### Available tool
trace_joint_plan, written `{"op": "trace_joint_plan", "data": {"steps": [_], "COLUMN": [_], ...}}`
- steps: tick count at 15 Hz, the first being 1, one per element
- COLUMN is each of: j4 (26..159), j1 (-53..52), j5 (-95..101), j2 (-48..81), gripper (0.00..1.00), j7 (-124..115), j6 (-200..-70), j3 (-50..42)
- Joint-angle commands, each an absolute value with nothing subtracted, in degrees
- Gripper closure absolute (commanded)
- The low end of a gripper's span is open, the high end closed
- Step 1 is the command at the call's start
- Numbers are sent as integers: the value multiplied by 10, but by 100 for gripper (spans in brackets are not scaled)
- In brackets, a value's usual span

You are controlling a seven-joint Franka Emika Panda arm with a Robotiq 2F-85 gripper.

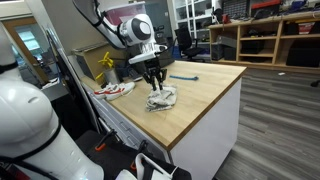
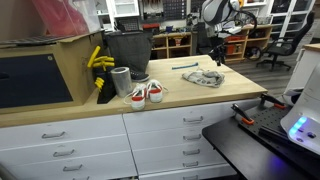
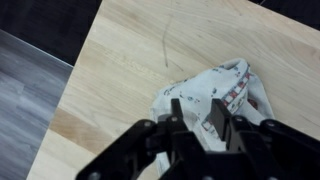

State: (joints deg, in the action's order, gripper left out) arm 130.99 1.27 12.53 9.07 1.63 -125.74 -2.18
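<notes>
The claw [image 3: 195, 118] hangs partly open over the crumpled cloth [image 3: 218, 85] on the tabletop [image 3: 125, 50], fingertips well above the fabric.

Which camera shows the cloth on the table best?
The wrist view: the cloth appears large, from straight above, its print visible. In both exterior views the cloth is only a small crumpled heap.

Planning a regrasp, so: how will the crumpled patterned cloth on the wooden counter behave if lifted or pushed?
The cloth lies in soft folds, so it will probably droop limply from any pinch. It looks thin, likely light. Pushed across the smooth counter, it would probably bunch rather than slide whole.
</notes>
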Motion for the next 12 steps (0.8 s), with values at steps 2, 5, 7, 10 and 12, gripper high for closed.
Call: {"op": "trace_joint_plan", "data": {"steps": [2,5,7,10,12], "j4": [1338,1340,1343,1355,1357], "j1": [6,-6,-12,-12,-5], "j5": [43,-21,-23,-3,12], "j2": [49,56,70,79,82], "gripper": [23,2,0,25,33], "j7": [36,47,33,12,4], "j6": [-1259,-1222,-1210,-1219,-1231], "j3": [2,26,31,23,10]}}
